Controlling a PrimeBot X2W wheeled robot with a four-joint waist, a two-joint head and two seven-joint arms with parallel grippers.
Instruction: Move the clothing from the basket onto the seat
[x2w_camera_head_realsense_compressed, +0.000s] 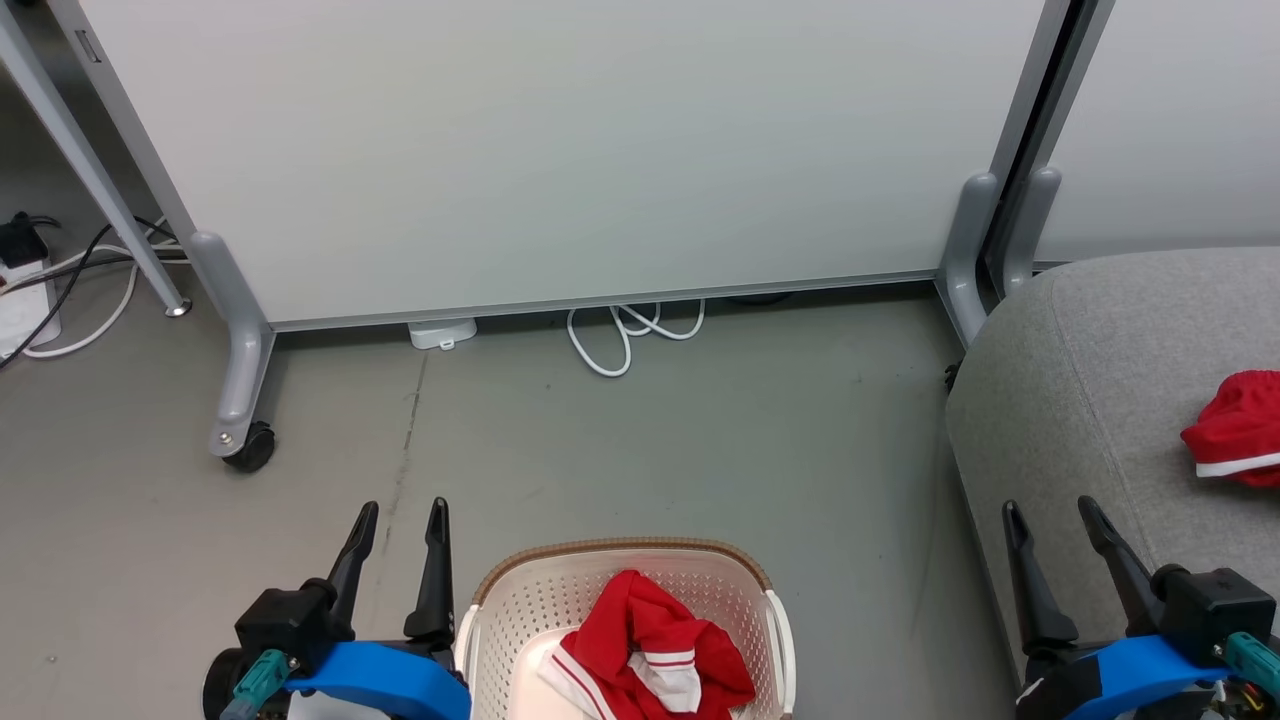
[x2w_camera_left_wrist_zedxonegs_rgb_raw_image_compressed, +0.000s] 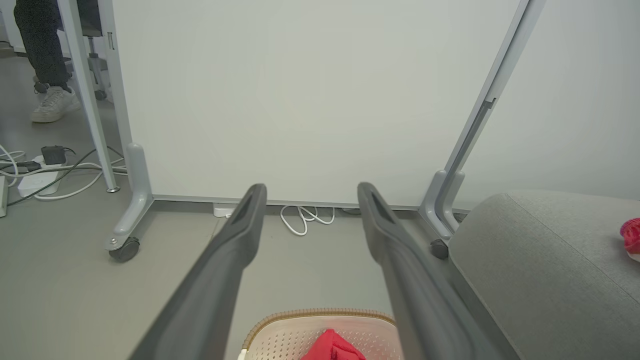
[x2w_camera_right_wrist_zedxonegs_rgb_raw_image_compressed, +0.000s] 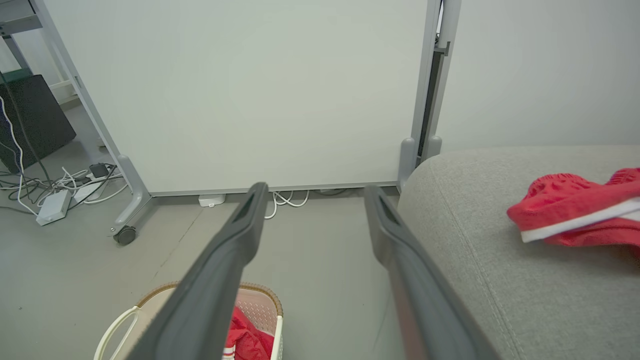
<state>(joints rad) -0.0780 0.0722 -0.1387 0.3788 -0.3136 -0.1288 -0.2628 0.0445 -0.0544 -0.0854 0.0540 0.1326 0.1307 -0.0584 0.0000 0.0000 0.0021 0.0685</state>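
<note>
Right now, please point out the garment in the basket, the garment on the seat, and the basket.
garment in the basket (x2w_camera_head_realsense_compressed: 640, 620), head view, crumpled red middle.
garment on the seat (x2w_camera_right_wrist_zedxonegs_rgb_raw_image_compressed: 565, 197), right wrist view, red fabric above the white stripe.
basket (x2w_camera_head_realsense_compressed: 620, 546), head view, brown far rim.

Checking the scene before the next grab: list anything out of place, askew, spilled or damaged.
Nothing spilled or damaged. One red garment lies crumpled on the grey seat; the other garment sits bunched in the basket. Only oddity: a loose white cable looped on the floor under the partition, away from the basket.
</note>
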